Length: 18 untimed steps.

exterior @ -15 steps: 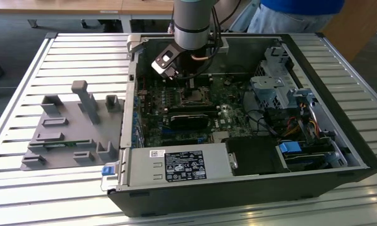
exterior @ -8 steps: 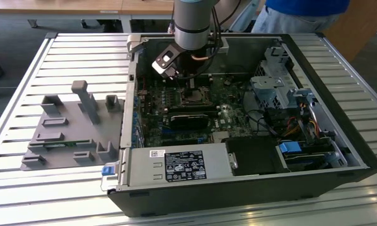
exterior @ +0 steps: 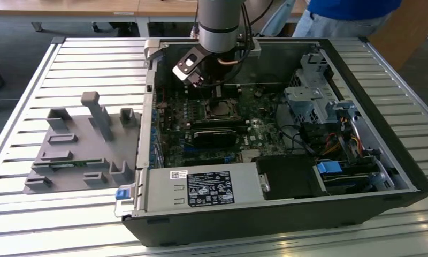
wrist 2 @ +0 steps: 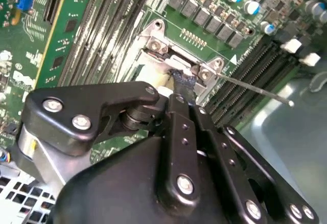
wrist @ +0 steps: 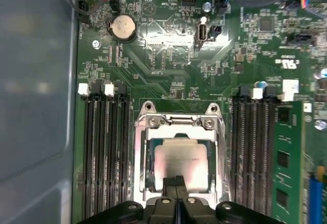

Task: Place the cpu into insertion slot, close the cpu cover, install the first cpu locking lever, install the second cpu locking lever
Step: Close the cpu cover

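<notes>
Gripper [wrist: 176, 183], how does it stand?

Closed. In the first wrist view its two fingertips [wrist: 172, 184] are pressed together with no gap. I cannot tell whether anything thin is pinched between them.

Where is it against the socket [wrist: 179, 117]?

Right at one end of it. In the second wrist view the dark tips touch the silver frame there, between two screw heads.

And the chip [wrist: 181, 157]?

It lies inside the socket, and its pale metal face shows through the square window of the cover [wrist: 218, 152], which lies over the socket.

Any lever [wrist 2: 255, 90]?

One thin metal rod runs out from a socket corner near the fingertips. It slants away across the memory slots [wrist: 104, 152] instead of lying along the socket's side.

What surrounds the socket?

Banks of long black memory slots flank it on two sides. Past one bank, farther from the socket, stands a green memory stick [wrist: 286, 152]. A coin battery [wrist: 121, 27] sits beyond the end of the socket opposite the gripper.

And wider out?

In the exterior view the arm [exterior: 218, 27] comes down over the socket into an open computer case [exterior: 271, 225]. A black heatsink block [exterior: 214, 136] lies just beside the socket. Well apart from the socket, outside the case, a grey tray [exterior: 78, 144] rests on the slatted table [exterior: 28, 214]. A person in a blue top [exterior: 350, 8] stands beyond the case.
</notes>
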{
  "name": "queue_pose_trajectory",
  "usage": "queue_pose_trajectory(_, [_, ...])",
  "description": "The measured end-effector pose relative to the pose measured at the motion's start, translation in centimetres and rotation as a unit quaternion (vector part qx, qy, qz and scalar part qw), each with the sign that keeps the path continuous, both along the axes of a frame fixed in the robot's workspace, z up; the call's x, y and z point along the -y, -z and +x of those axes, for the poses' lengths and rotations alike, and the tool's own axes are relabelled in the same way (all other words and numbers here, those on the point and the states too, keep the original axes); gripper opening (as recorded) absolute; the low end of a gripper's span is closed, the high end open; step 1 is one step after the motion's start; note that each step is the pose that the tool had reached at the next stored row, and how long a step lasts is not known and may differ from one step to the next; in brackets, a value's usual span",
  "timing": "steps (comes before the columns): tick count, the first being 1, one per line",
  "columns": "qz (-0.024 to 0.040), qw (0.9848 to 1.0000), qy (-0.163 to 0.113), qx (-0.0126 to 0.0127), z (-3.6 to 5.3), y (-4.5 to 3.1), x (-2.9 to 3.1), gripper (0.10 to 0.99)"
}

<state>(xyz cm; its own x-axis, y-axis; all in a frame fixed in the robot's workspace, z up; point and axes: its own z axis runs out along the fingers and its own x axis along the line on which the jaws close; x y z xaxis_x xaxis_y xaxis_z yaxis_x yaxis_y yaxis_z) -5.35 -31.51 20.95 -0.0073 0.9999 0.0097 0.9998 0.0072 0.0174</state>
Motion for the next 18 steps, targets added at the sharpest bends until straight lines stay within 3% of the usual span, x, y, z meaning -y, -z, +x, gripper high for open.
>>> queue_pose_trajectory(6, [-0.0002,1.0,-0.003,0.0037,-0.58,0.07,0.0,0.106])
queue_pose_trajectory(18, [-0.0033,1.0,-0.007,0.0054,-0.81,0.93,-0.01,0.106])
